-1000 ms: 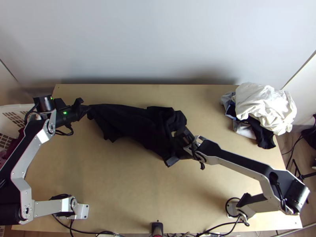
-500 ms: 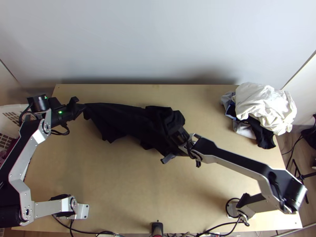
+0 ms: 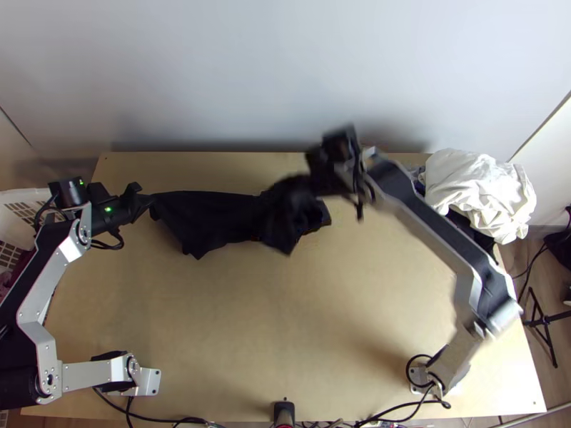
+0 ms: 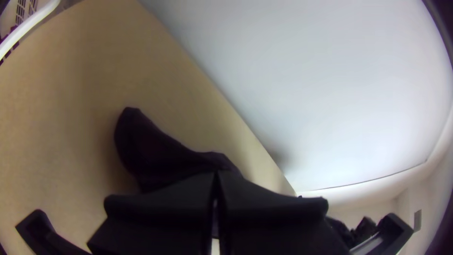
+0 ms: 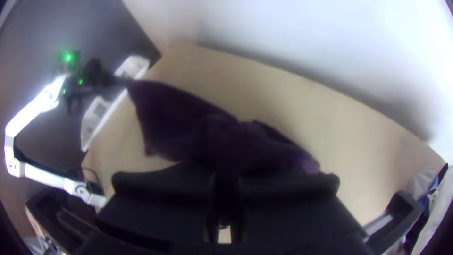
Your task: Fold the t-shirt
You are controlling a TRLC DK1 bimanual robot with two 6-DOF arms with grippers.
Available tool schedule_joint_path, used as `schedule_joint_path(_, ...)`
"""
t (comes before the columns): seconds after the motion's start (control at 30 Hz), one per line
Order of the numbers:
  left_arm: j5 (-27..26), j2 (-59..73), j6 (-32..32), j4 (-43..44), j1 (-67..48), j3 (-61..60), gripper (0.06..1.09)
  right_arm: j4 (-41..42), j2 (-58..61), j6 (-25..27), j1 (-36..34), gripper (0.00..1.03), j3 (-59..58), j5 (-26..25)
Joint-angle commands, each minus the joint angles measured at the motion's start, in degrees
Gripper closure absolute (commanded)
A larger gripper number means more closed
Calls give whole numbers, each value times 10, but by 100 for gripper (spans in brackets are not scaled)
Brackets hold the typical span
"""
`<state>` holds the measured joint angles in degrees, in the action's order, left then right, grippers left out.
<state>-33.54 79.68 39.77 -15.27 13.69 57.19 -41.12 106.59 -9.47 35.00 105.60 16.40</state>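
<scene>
The left hand (image 3: pixel 148 200), at the left of the top view, is closed on one end of the black t-shirt (image 3: pixel 214 217). In the left wrist view the fingers of the left hand (image 4: pixel 216 175) meet, with a bunched part of the cloth reaching out past their tips.

The right hand (image 3: pixel 312 182), blurred and above the centre of the top view, grips the other end of the t-shirt. In the right wrist view the fingers of the right hand (image 5: pixel 226 177) stand close together with dark cloth between them.

The t-shirt runs between the two hands, from the left of the frame to the centre. It is gathered rather than spread flat: a pointed corner hangs toward the near edge below the left part, and the part by the right hand is bunched in loose folds.

Beneath is the light wooden tabletop (image 3: pixel 235 328). The left arm (image 3: pixel 44 274) comes up along the left edge of the frame; the right arm (image 3: pixel 442 242) slants up from the lower right. At the upper right lies a heap of clothes (image 3: pixel 479 187), white cloth on top with darker pieces beneath. A white basket (image 3: pixel 23 197) stands at the left edge. A pale wall (image 3: pixel 285 71) fills the top.
</scene>
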Motion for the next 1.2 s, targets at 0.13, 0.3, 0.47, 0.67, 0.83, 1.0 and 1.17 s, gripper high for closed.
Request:
schedule_joint_path(0.13, -2, 18, -31, 5, -2, -32, 105, 31, 303, -82, -69, 100, 283, -5)
schedule_joint_path(0.3, -2, 30, -40, 6, -2, -34, 105, 3, 343, -89, -67, 16, 241, -8)
schedule_joint_path(0.47, -3, 36, -40, 11, -2, -38, 105, -74, 303, -85, -69, 3, 189, -8)
schedule_joint_path(0.67, -7, 29, -36, 12, -4, -41, 105, 126, 28, -92, -52, 3, -134, -9)
schedule_joint_path(0.83, -8, 19, -36, 12, -9, -49, 105, 89, -59, -99, -27, 3, -195, -8)
schedule_joint_path(1.0, -8, 14, -34, 12, -15, -52, 105, 89, -105, -101, 2, 4, -253, -14)
schedule_joint_path(1.17, -8, 7, -27, 12, -17, -54, 105, 109, -92, -101, 17, 4, -276, -40)
